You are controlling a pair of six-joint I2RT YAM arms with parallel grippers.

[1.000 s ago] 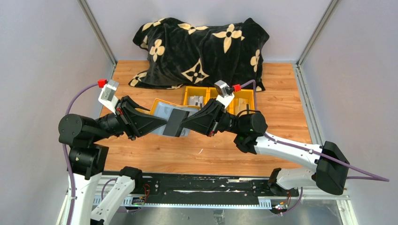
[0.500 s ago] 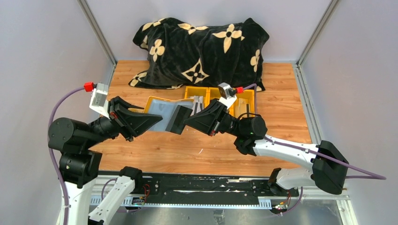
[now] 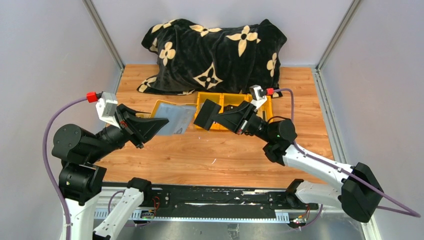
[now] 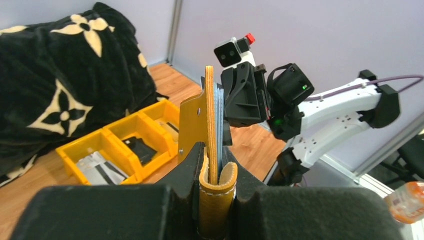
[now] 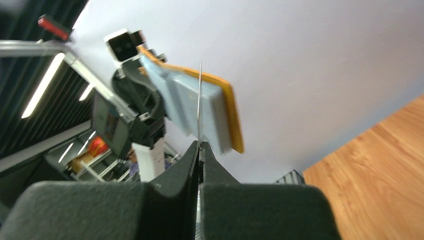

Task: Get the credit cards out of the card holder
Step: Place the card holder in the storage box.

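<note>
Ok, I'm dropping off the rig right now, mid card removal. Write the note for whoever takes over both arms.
Left gripper: shut on the mustard-yellow card holder with the clear bluish plastic pockets, held off the wooden table.
Right gripper: shut on one thin flat card, clear of the holder, beside the yellow plastic bins.
Done: that card is out; pale striped cards lie in one bin.
Still to do: bin this card, then go back to the holder; whether its pockets hold more cannot be told.

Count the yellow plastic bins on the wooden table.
3, in a row near the black flowered blanket: left bin, middle bin, right bin, partly behind the right arm. None seems hidden.
</note>
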